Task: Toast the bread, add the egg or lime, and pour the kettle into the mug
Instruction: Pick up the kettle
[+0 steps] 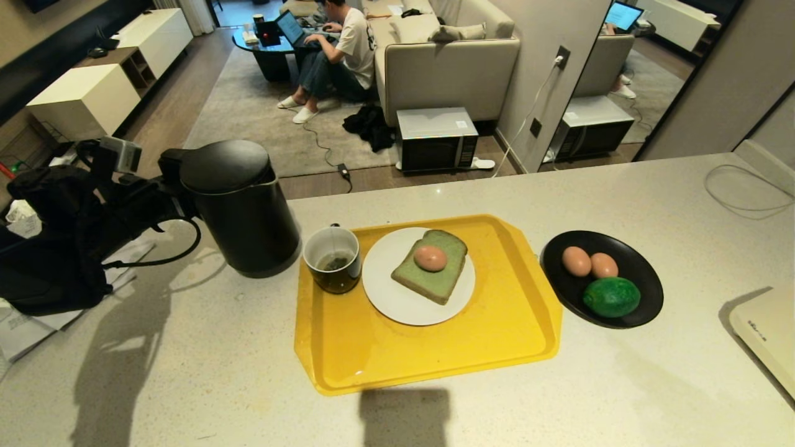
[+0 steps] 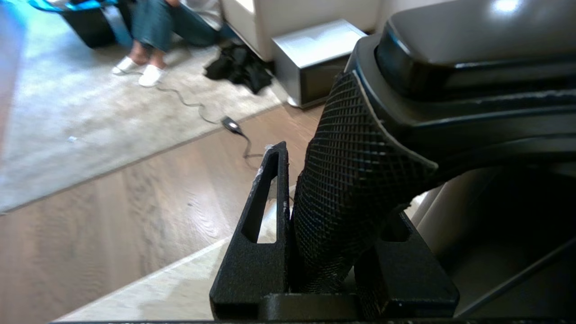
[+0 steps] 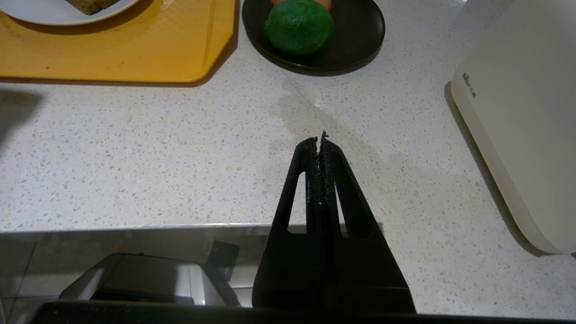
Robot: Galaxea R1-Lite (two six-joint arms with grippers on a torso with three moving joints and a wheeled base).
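Left gripper (image 2: 330, 252) pinching the kettle (image 1: 239, 208) handle at frame left.
Right of the kettle, on the yellow tray (image 1: 497, 347): mug (image 1: 332, 257), then egg (image 1: 430, 257) on bread (image 1: 431, 267); lime (image 1: 611, 297) lies in the dish (image 1: 646, 273) at right; right gripper (image 3: 320, 150) pressed together.

Toward the counter's left, tall matte black electric kettle (image 1: 239, 208), its textured side handle (image 2: 346, 198) clamped between the fingers of the left gripper (image 1: 163, 186), just left of the flat yellow plastic tray (image 1: 497, 335). On that tray, small glossy dark mug (image 1: 332, 259) at the left edge, beside it round white plate (image 1: 397, 304) bearing the square slice of pale green bread (image 1: 444, 279), with a pinkish-brown egg (image 1: 430, 257) on top. Right of the tray, round black dish (image 1: 640, 273) holding two more eggs (image 1: 576, 261) behind the bumpy green lime (image 1: 612, 297); nearer the front edge, right gripper (image 3: 320, 139) over bare counter, fingers pressed together.
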